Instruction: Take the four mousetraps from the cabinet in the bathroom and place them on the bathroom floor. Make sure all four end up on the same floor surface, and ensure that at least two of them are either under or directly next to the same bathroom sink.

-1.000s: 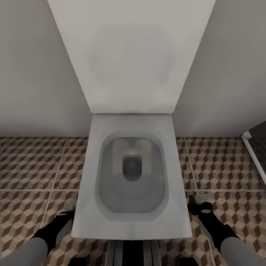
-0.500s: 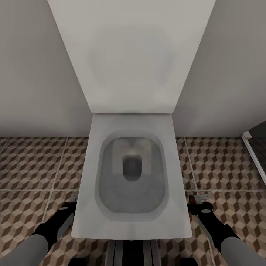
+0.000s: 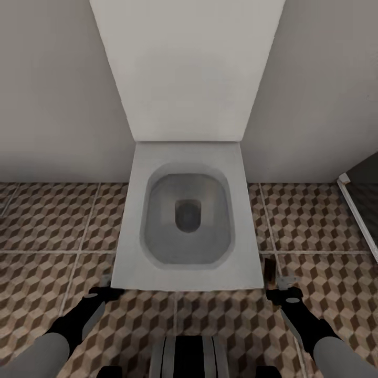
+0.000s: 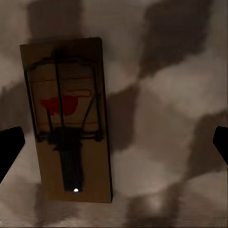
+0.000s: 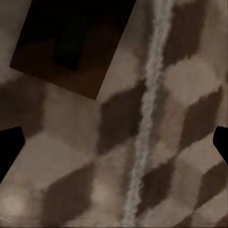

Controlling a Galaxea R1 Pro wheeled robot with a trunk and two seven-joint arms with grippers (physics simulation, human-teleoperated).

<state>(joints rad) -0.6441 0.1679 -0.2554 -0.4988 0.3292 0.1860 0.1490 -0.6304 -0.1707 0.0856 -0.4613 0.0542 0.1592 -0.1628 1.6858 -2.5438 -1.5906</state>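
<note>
In the left wrist view a mousetrap (image 4: 69,118) lies flat on the cube-pattern bathroom floor (image 4: 166,118), brown base up with wire parts and a red mark. My left gripper (image 4: 114,147) hangs open above it, touching nothing. In the right wrist view a second mousetrap (image 5: 71,42) lies in shadow on the tiles beside a grout line, ahead of my open right gripper (image 5: 114,145). In the head view the left gripper (image 3: 104,290) and right gripper (image 3: 278,289) hover low at either front corner of the toilet, with a dark trap (image 3: 268,269) just beyond the right one. Cabinet and sink are out of view.
A white toilet (image 3: 186,273) with its lid raised against the wall stands straight ahead between my arms. A dark glass panel with a white frame (image 3: 359,210) stands at the right. Tiled floor (image 3: 47,220) stretches on both sides of the toilet.
The whole head view has pulled back, so the toilet looks smaller and more floor shows in front of it. The left gripper edged forward a little earlier.
</note>
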